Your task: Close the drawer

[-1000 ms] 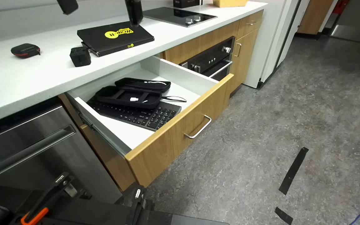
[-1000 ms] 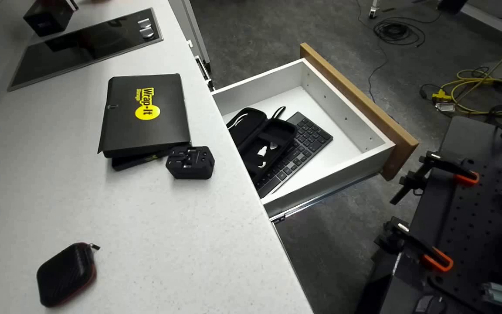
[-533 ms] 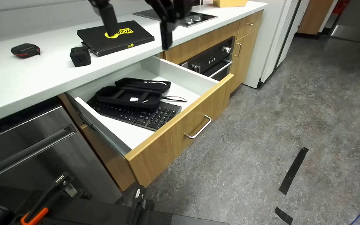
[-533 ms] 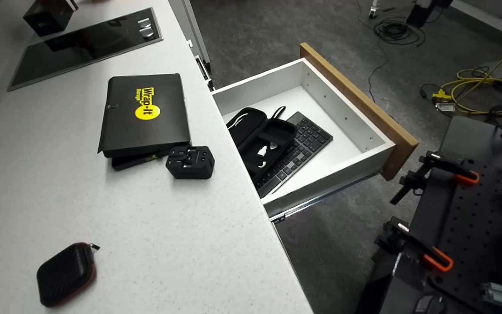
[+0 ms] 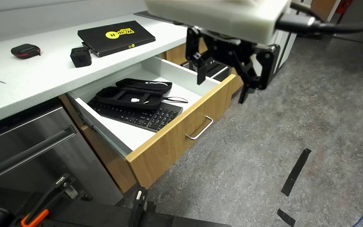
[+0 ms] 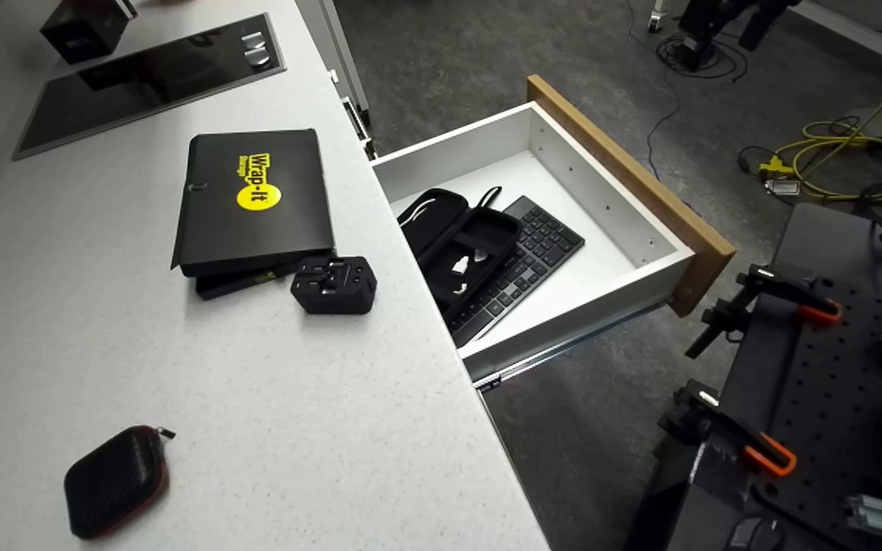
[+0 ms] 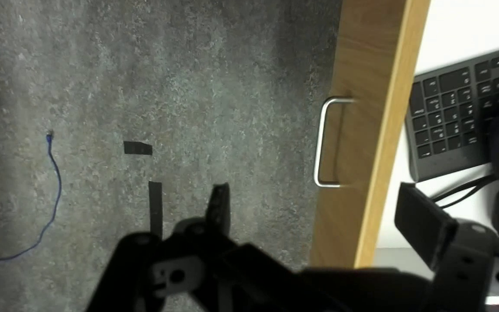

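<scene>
Mottled grey floor (image 5: 263,142) lay right. White countertop (image 5: 46,74) lined the left. Metal cabinet front (image 5: 77,157) stood near left.

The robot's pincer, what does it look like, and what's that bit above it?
In an exterior view, the pincer is black, with two fingers on jointed bars with small round bolts. Above it is a chunky off-white block, with a thick black cable and its dark plug at one side. The wrist view shows grey plates with dark holes.

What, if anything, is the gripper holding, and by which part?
Nothing is held: the gripper has its fingers spread apart, and the drawer handle is untouched.
</scene>
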Controlling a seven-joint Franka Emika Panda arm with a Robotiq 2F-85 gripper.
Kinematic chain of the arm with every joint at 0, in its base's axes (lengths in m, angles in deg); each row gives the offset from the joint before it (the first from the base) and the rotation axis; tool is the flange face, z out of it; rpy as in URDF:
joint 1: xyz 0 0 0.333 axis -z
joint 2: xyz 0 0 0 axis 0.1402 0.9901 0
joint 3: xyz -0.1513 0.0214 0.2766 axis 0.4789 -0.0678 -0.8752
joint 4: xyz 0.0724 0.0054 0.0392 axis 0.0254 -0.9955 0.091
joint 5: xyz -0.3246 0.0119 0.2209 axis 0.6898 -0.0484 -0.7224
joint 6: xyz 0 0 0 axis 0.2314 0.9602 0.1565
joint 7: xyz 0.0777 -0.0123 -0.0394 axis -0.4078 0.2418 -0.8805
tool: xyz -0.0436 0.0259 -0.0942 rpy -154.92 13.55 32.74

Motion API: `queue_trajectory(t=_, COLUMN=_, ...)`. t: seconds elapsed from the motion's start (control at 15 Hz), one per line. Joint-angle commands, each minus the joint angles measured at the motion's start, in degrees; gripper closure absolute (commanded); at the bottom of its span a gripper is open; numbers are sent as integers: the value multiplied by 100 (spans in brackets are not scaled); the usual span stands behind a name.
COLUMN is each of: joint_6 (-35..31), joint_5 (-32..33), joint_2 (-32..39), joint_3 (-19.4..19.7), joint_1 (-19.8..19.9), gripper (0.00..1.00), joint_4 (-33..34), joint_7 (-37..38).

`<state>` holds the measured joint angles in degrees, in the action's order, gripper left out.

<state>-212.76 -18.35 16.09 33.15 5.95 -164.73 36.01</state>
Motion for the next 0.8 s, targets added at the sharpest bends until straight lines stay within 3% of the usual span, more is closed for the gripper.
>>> queue_trajectory(t=0.0, joint_6=-5, joint_5=-213, joint_2=309, joint_3=-124, joint_1=168, gripper=0, joint_4=194, joint_7=-26)
queue_trajectory(t=0.2, joint_6=-3, joint_5=-409, joint_2=879, joint_3=-124, joint_1=175, gripper=0, joint_4=597, joint_7=-5)
queue_trajectory(t=0.4, joint_6=-3, joint_5=-410, joint_2=938, joint_3=-125, joint_1=176, gripper=0, joint_4=648, joint_7=-3)
queue_trajectory(t=0.73, joint_6=-1438, joint_5=-371, joint_2=2222, joint_3=-263, joint_1=132, gripper=0, joint_4=1059, joint_7=1109)
